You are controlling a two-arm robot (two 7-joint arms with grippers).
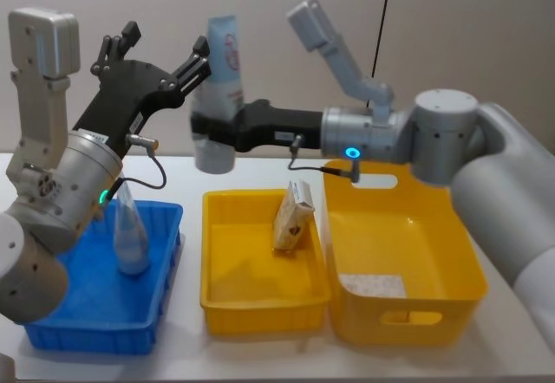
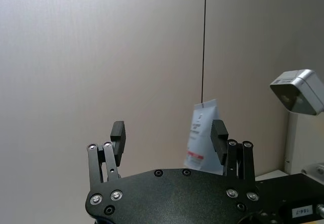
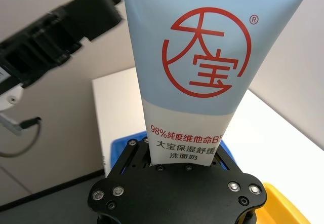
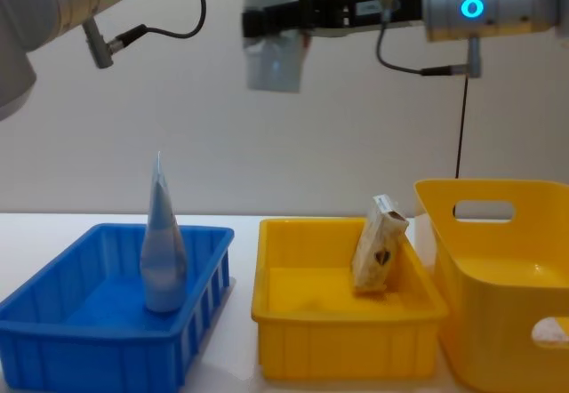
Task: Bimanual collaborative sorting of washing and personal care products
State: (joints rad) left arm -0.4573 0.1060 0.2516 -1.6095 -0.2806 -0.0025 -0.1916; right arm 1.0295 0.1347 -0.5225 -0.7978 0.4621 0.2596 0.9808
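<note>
Both arms are built of rounded silver-grey segments, each with a glowing ring light, green on the left arm and blue on the right. Thin black cables loop beside their wrists. The left gripper and right gripper are matte black with silver screws, and a grey boxy camera housing sits on each wrist.

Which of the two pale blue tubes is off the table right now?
The tube clamped in the right pincer, held upright near the open left pincer. The other tube stands in the blue bin.
</note>
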